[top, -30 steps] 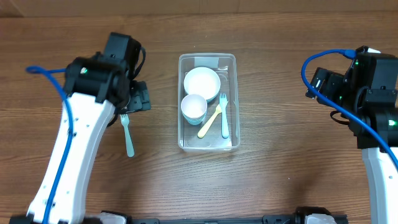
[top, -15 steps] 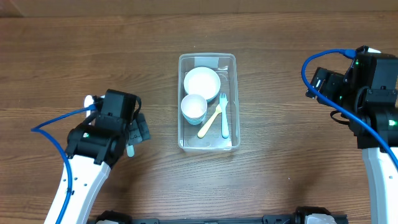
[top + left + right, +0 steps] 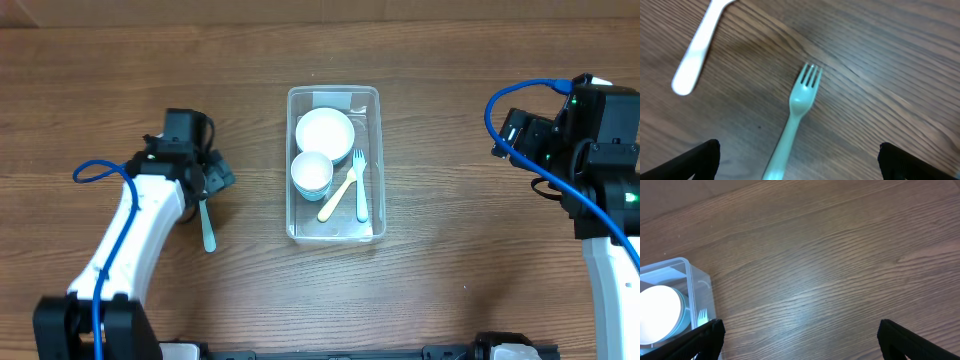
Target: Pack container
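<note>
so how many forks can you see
2. A teal fork lies on the table left of the container; a light blue fork lies inside it. The yellow utensil beside that and a white utensil on the table could be forks too; their heads are unclear.

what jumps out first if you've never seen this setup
The clear container at the middle of the table stands out, holding a white bowl, a cup, a yellow utensil and a teal fork. Next comes a second teal fork lying loose on the wood to the left, with the open left gripper right above it.
</note>
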Available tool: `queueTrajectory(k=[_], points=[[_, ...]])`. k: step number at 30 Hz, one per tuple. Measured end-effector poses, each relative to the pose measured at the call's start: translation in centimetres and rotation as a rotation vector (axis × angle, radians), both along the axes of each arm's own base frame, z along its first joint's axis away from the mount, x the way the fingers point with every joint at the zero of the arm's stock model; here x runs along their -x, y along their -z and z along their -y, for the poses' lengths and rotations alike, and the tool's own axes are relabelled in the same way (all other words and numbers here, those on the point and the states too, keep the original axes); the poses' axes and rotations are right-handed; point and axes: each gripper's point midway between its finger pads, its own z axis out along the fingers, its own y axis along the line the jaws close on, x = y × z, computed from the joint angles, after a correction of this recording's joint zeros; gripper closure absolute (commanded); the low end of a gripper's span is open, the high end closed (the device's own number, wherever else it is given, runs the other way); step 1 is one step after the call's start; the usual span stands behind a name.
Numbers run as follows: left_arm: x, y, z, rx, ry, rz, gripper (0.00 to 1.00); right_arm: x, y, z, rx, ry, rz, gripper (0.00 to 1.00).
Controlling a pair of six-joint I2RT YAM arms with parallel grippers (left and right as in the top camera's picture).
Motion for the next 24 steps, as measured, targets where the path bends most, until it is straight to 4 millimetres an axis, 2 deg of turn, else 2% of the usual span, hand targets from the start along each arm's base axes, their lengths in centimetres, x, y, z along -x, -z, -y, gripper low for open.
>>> queueTrajectory(k=[3,8,9,11,14,16,18,20,23,24], points=[[-1.0,1.2,-0.3,0.04,0.045,-0.006,0.0,0.0,0.0,0.0,-0.001,0.0,0.0,0.0],[-1.6,3.4,0.3,0.049,0.14,0.023,0.0,0.0,0.0,0.0,0.0,0.0,0.0,0.0],[-0.8,4.9,0.5,0.058,0.148,0.016,0.0,0.0,0.0,0.0,0.0,0.001,0.0,0.0],[0.3,6.6,0.8,0.078,0.154,0.0,0.02,0.0,0.0,0.0,0.0,0.0,0.001,0.0],[1.1,7.4,1.5,0.117,0.164,-0.015,0.06,0.0,0.0,0.0,0.0,0.0,0.0,0.0],[1.0,7.4,1.8,0.132,0.167,-0.008,0.11,0.0,0.0,0.0,0.0,0.0,0.0,0.0],[0.9,7.3,2.0,0.144,0.165,-0.005,0.27,0.0,0.0,0.0,0.0,0.0,0.001,0.0],[0.9,7.3,2.0,0.146,0.159,-0.005,0.36,0.0,0.0,0.0,0.0,0.0,0.0,0.0],[1.1,7.4,2.0,0.142,0.158,-0.014,0.55,0.0,0.0,0.0,0.0,-0.001,0.0,0.0],[1.2,7.4,1.9,0.143,0.154,-0.016,0.56,0.0,0.0,0.0,0.0,0.0,0.0,0.0]])
